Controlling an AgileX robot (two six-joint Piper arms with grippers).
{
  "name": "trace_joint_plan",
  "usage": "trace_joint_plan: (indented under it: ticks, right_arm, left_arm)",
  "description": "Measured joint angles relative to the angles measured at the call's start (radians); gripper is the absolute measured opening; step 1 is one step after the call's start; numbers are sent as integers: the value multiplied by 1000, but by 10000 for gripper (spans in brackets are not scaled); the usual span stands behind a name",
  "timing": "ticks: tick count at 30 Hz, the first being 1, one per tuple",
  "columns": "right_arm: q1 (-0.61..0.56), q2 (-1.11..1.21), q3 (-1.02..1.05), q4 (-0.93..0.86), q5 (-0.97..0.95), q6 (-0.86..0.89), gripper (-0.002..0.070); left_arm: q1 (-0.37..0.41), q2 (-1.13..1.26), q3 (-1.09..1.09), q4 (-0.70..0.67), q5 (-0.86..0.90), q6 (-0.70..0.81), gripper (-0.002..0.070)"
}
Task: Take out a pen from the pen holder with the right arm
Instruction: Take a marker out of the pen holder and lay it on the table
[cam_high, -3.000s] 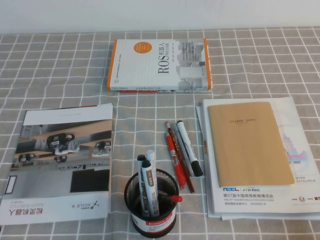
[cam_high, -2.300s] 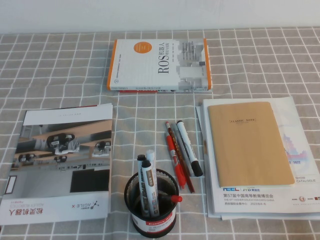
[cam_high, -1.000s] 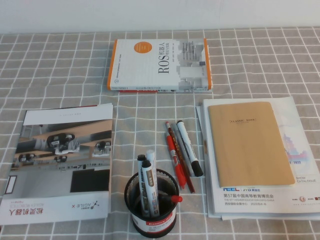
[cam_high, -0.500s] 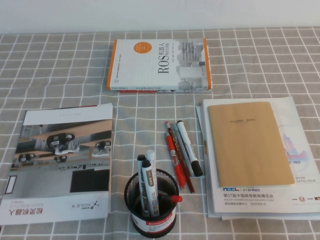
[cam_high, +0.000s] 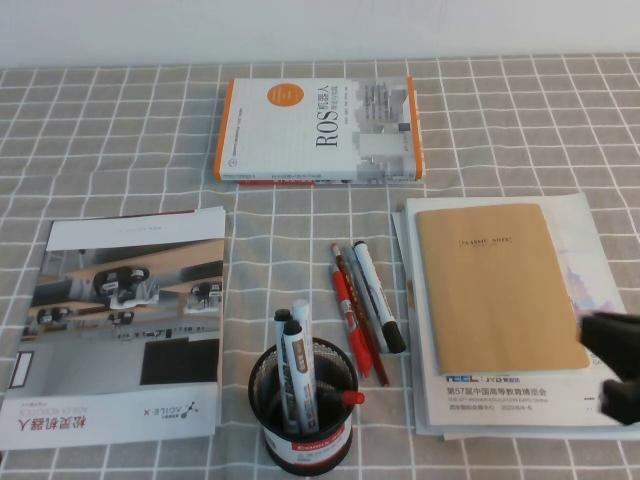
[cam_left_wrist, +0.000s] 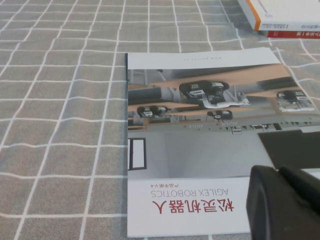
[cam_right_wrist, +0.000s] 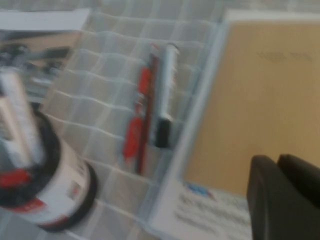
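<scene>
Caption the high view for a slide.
The right gripper over the papers, pens in the pen holder; left gripper off-frame above the brochure.

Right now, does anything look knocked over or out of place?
Nothing stands out. Pen holder upright; loose pens lie neatly beside it. Right gripper hovers over the catalogue, left gripper over the brochure.

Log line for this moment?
right gripper: shut, above papers | left gripper: shut, above brochure | pen holder: untouched
</scene>
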Motion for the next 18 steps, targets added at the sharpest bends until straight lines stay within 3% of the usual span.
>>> trace_joint_plan:
  ticks: [3,9,13,18]
  right_arm:
    - [196,32,3,-108,-206,103,-12]
    - [471,105,99,-386,-683,149,-12]
    - [548,193,131,-444,-821,154,16]
    - [566,317,133,-527,-896,197,169]
  left_arm:
    - [0,0,0,0,0,0,-3]
    - [0,0,0,0,0,0,-3]
    - [0,0,0,0,0,0,-3]
    - [0,0,0,0,0,0,-3]
